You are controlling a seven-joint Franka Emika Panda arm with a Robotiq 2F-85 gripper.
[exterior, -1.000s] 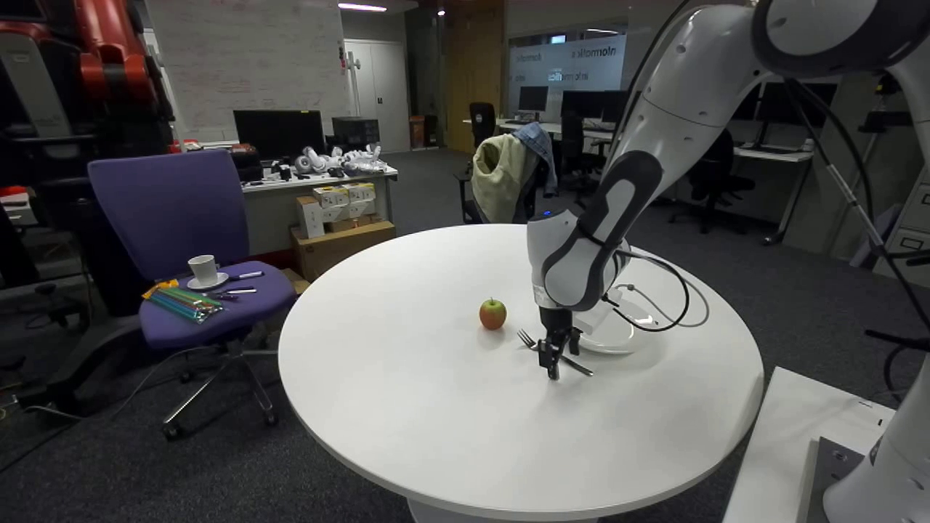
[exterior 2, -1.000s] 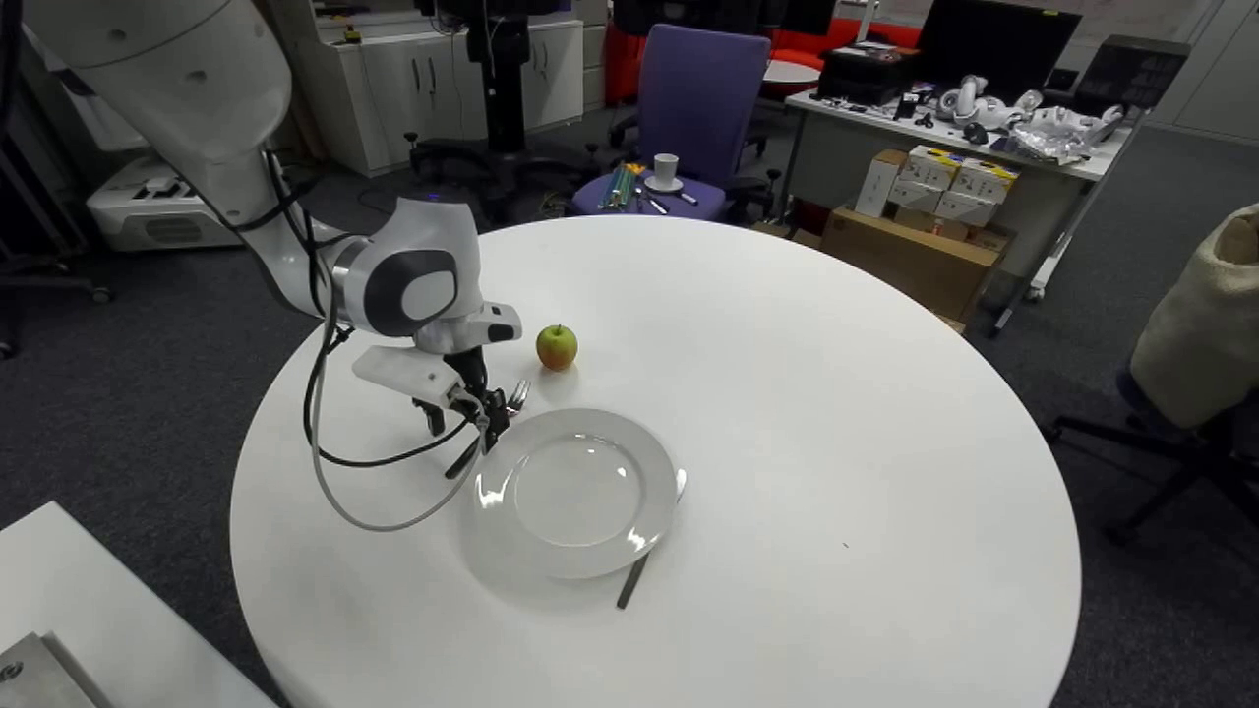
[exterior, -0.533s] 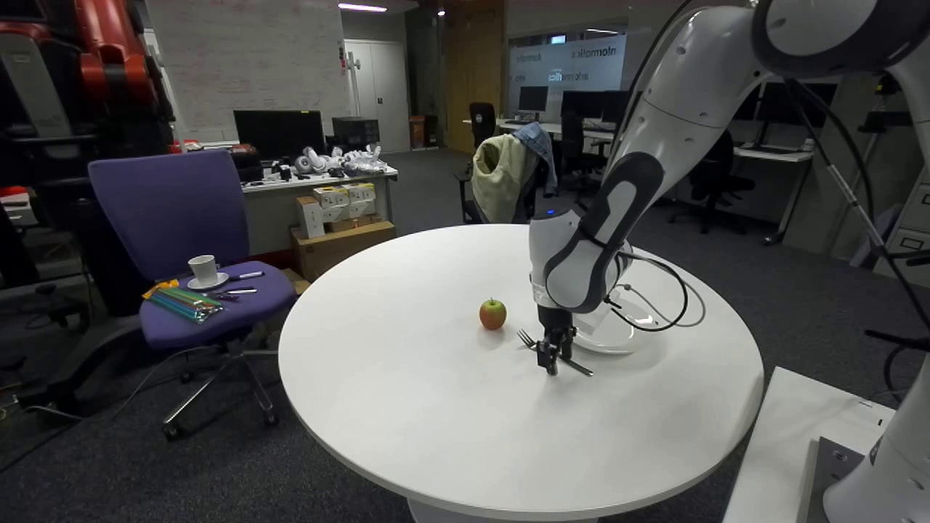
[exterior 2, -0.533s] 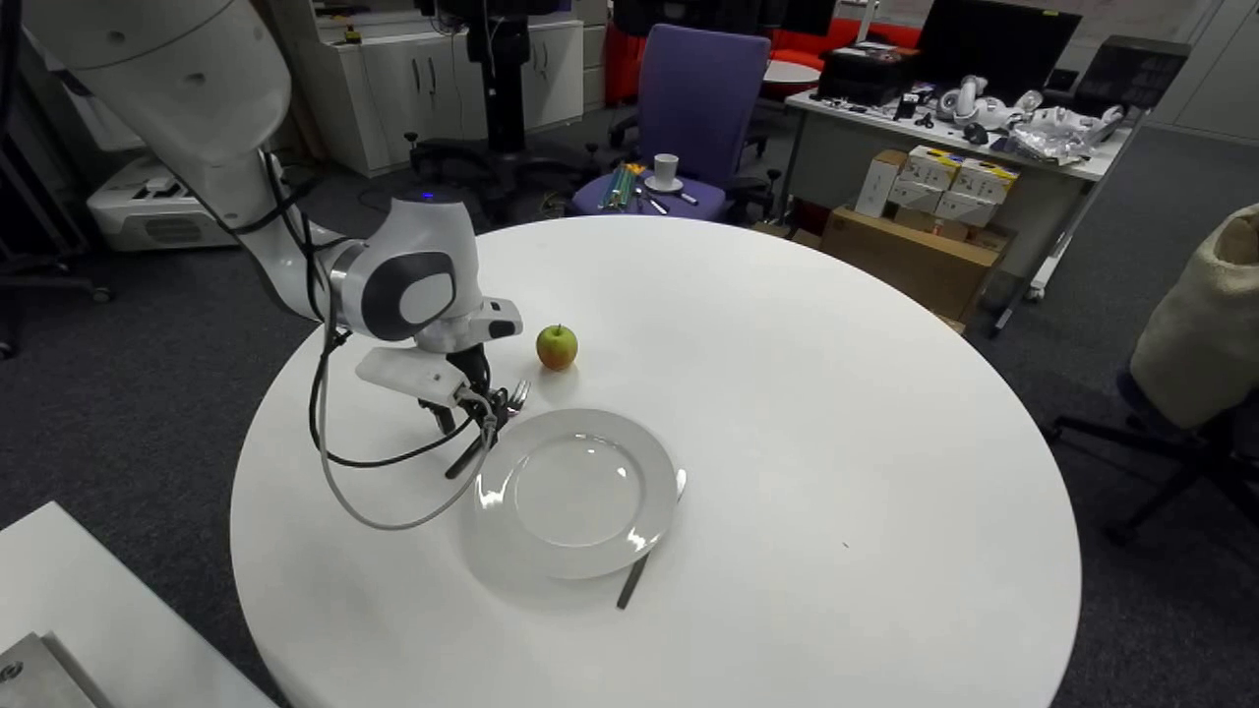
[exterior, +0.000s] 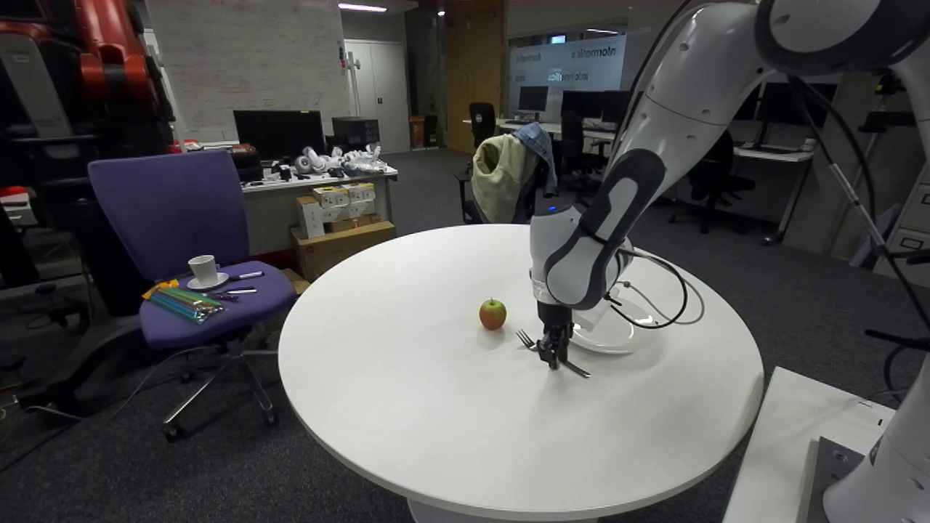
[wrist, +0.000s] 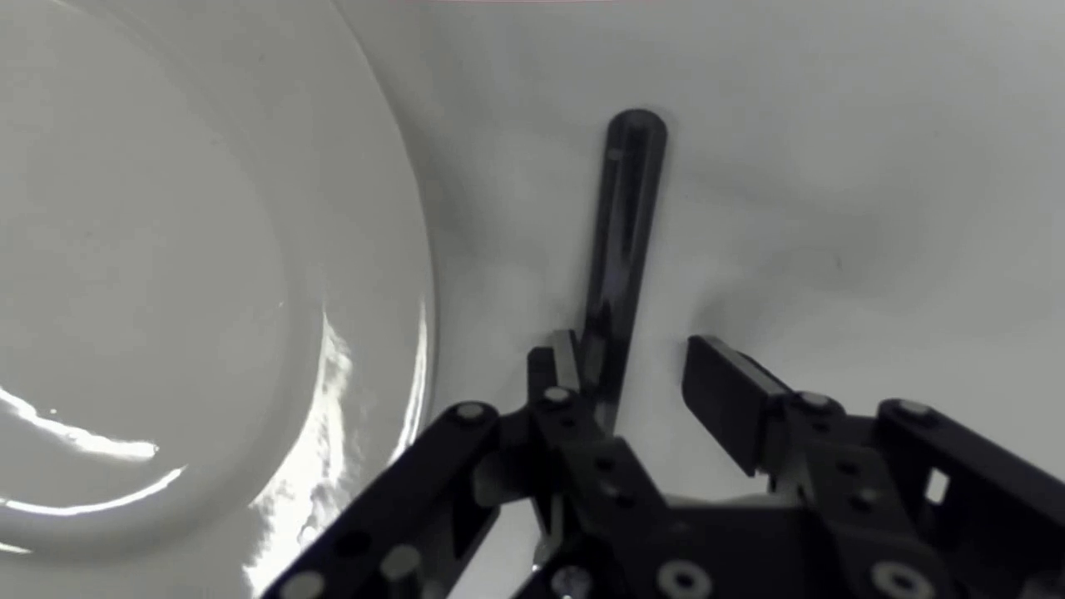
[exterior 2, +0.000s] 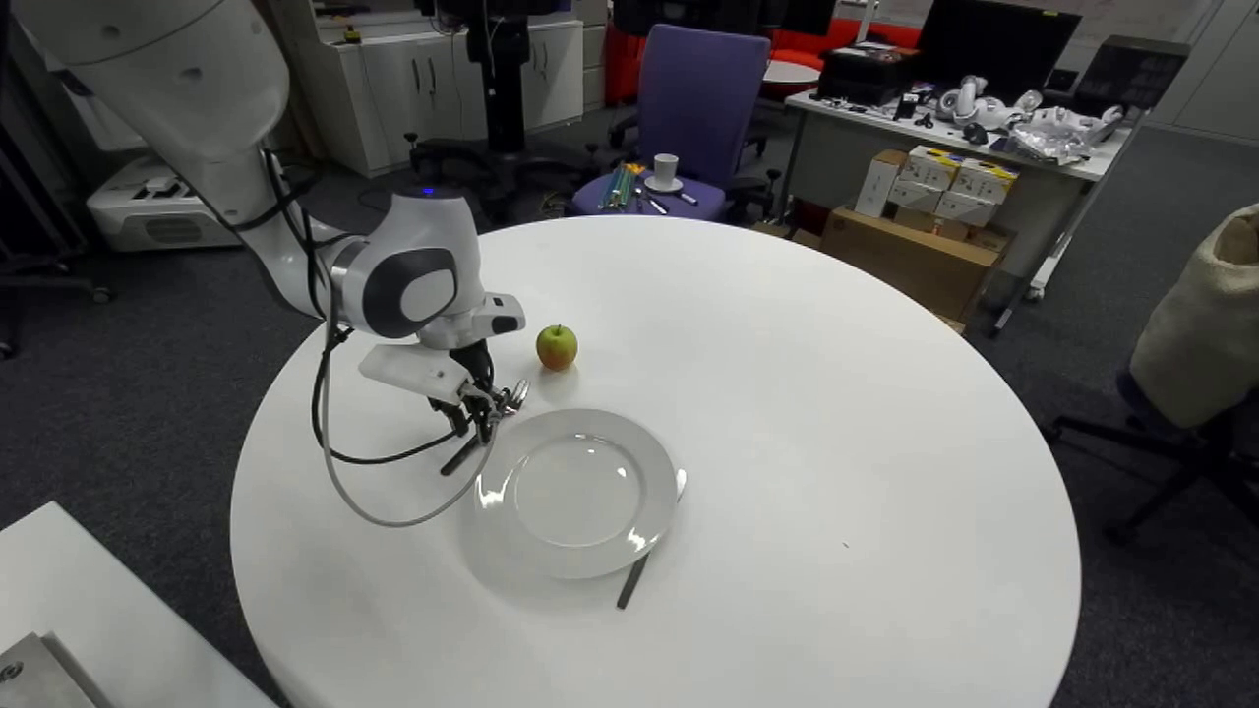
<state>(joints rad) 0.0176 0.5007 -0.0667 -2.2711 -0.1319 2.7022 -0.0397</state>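
1. The gripper [wrist: 634,366] points down at the table, its fingers partly spread, and is not clamped on anything; the fork [wrist: 626,225] lies in the gap between them.
2. In the wrist view, the finger on the left is right at the edge of the fork's handle, though I cannot tell whether it touches; the finger on the right stands apart from the handle.
3. The fork lies on the round white table [exterior: 407,407]. In an exterior view its tines point to the far left and its handle end to the near right, with the gripper hiding the middle.
4. In that same view the red and green apple [exterior: 492,314] sits left of the gripper and a little farther off, near the tines but apart from them.
5. In an exterior view the white plate [exterior 2: 578,501] lies to the near right of the gripper, just beside the fork.
6. Another piece of cutlery [exterior 2: 632,582] lies at the plate's right side, partly hidden by the rim.
7. In an exterior view a purple chair [exterior: 167,203] stands left of the table, with a white cup [exterior: 203,269] on a saucer [exterior: 208,287] on its seat.
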